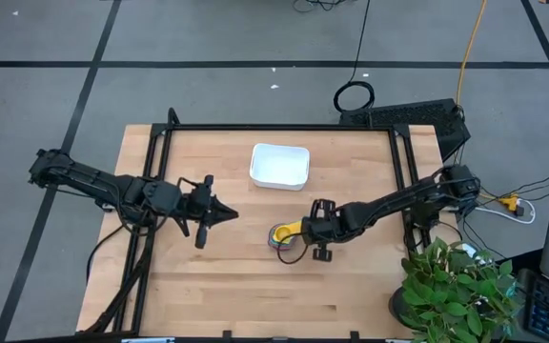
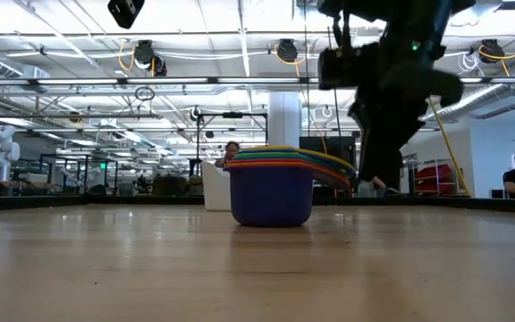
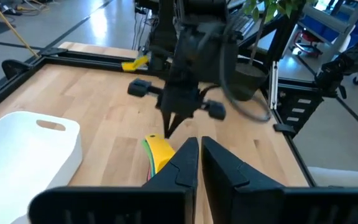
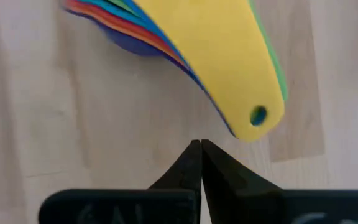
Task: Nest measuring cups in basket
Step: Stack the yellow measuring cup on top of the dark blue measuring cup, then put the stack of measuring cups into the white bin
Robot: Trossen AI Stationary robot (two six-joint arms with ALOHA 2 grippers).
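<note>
The measuring cups [image 1: 282, 234] stand nested in one stack on the wood at the table's middle, the navy bowl [image 2: 271, 195] at the bottom. Their handles fan out with the yellow handle [image 4: 216, 56] on top. My right gripper [image 4: 200, 144] is shut and points steeply down just off the free ends of the handles, with a small gap to them. The white basket [image 1: 279, 165] rests on the table beyond the stack, toward the far edge. My left gripper [image 1: 232, 215] hovers shut to the left of the stack, holding nothing.
A black frame rail [image 1: 284, 128] runs along the table's far edge and down both sides. A potted plant [image 1: 456, 286] stands at the near right corner. Bare wood lies between the stack and the basket and along the near edge.
</note>
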